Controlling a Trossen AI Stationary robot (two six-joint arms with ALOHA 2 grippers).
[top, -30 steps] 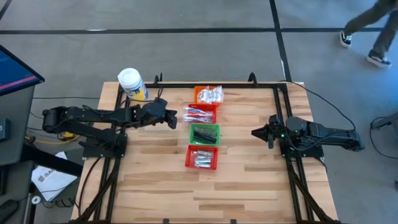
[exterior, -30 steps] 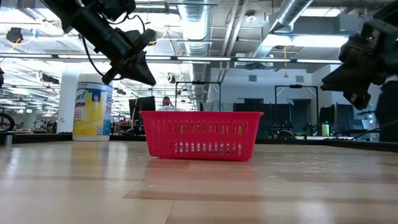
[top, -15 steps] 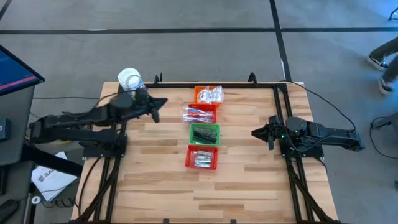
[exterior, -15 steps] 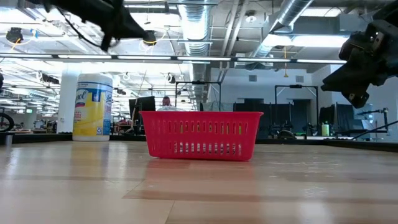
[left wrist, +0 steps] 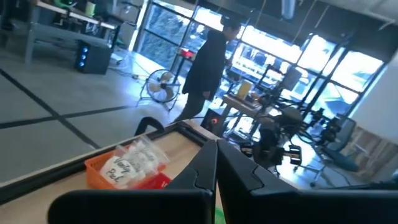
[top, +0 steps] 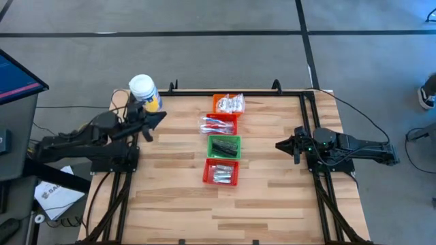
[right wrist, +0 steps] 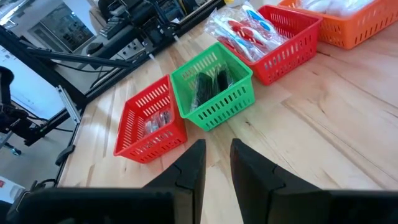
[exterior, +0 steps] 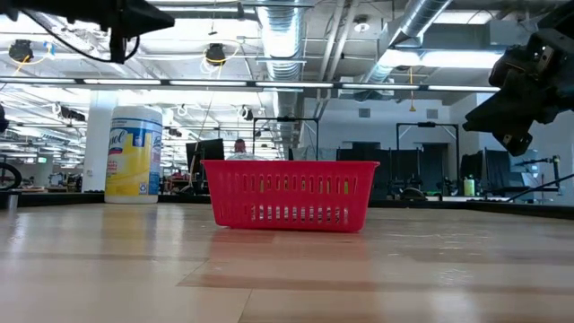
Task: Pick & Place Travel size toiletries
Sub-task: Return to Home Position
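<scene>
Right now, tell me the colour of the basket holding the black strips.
The basket is green; the right wrist view shows it best.

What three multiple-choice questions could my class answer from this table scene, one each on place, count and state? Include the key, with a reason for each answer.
1. What sits between the two red baskets? A the green basket; B a blue basket; C a yellow basket.
2. How many baskets form the row? A three; B four; C five.
3. The right gripper is: A holding an item; B empty, apart from the baskets; C resting inside a basket.
Key: 1 A, the high view shows green between the reds. 2 B, four stand in one line. 3 B, its jaws stand slightly apart with nothing between them, off to the row's side.
</scene>
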